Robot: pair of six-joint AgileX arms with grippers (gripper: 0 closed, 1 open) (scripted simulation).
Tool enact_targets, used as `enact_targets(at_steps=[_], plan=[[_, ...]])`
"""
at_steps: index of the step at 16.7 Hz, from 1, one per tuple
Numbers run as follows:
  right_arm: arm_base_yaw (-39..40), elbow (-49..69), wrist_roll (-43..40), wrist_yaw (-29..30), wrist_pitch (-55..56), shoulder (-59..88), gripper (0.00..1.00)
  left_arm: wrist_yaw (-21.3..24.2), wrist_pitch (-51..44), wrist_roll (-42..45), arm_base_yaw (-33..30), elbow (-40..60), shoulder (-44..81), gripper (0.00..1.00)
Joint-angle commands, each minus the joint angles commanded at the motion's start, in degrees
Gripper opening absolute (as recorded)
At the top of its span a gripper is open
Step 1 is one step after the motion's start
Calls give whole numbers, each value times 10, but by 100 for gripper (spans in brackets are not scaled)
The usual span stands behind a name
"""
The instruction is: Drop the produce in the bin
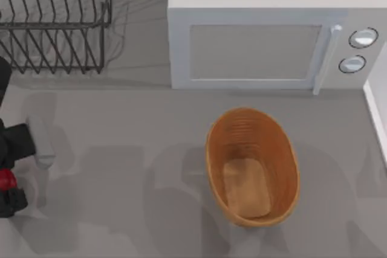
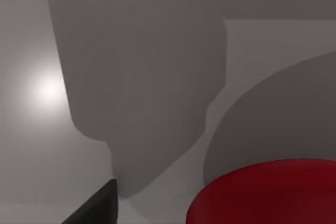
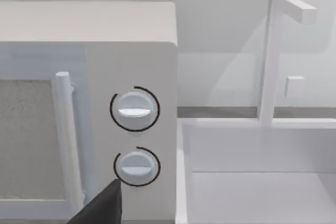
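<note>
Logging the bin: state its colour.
Orange-brown wicker basket with a lighter tan bottom, clearest in the top view.

Black blocky left arm, matte dark claw finger with angular pointed tip

Rendered kitchen, grey table, white microwave with two round dials and bar handle at the back, black wire dish rack beside it, white sink with tall faucet at the right edge
</note>
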Motion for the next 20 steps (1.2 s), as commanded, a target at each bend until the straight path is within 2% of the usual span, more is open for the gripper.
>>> enact_targets(at_steps=[1, 14, 20], plan=[[0, 0, 0, 0, 0, 0, 100, 0, 0, 0, 0, 0, 0, 100], [0, 0, 0, 0, 0, 0, 100, 0, 0, 0, 0, 0, 0, 2], [0, 0, 0, 0, 0, 0, 100, 0, 0, 0, 0, 0, 0, 0]])
